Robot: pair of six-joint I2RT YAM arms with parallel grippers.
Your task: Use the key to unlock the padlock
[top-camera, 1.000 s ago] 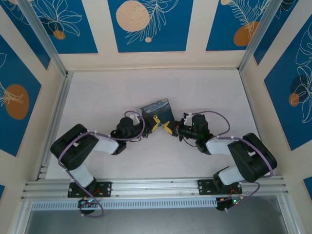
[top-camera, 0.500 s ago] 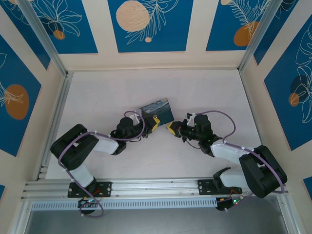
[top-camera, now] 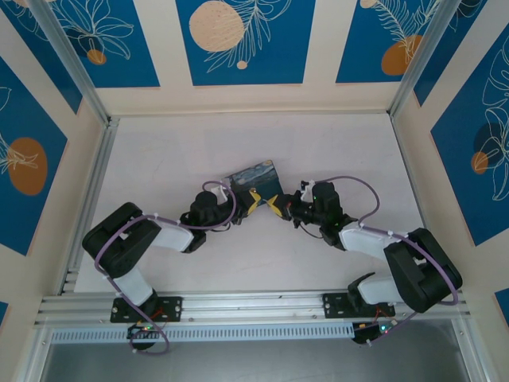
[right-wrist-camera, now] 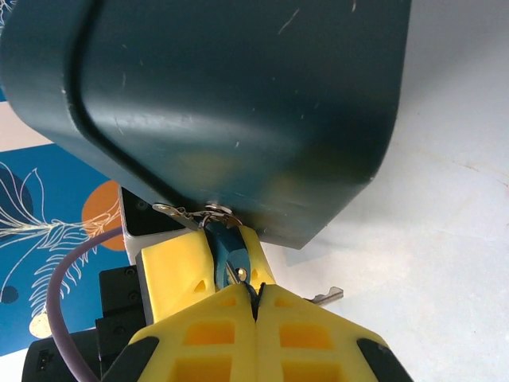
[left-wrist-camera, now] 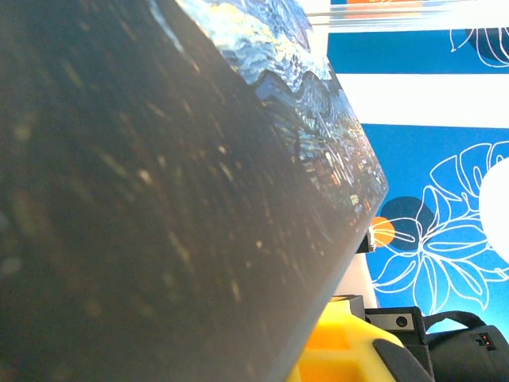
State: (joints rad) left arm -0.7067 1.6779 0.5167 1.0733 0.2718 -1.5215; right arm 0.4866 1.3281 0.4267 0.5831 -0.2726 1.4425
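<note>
While the padlock [right-wrist-camera: 225, 245] hangs, seemingly locked, from the hasp [right-wrist-camera: 195, 213] of the tin [right-wrist-camera: 223, 103], the key [right-wrist-camera: 328, 296] seems to be held in the right tool [right-wrist-camera: 256, 293], its jaws pressed together just below the padlock; the left tool [top-camera: 253, 200], also closed, holds the padlock's body. Unlocking the padlock remains

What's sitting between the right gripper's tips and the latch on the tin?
The padlock: its teal body hangs from the latch on the tin and reaches the shut right gripper, as the right wrist view shows.
</note>
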